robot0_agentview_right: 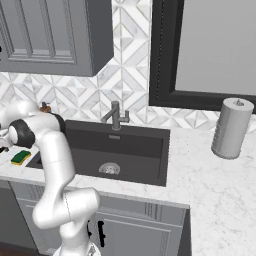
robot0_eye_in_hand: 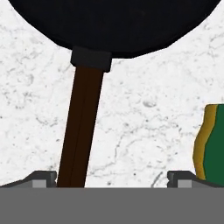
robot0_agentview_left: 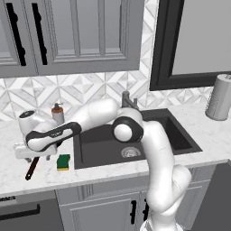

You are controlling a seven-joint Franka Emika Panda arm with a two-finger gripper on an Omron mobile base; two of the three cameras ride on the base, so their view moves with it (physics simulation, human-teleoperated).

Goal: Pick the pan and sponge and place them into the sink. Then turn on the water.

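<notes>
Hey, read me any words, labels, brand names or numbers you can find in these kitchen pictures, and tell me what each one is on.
There are none to read. The soap bottle, the paper towel roll, the sponge, the pan, the faucet and the cabinet doors all show plain surfaces with no lettering, labels or numbers.

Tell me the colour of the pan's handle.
Dark reddish-brown, on the pan handle; clearest in the hand view.
</notes>
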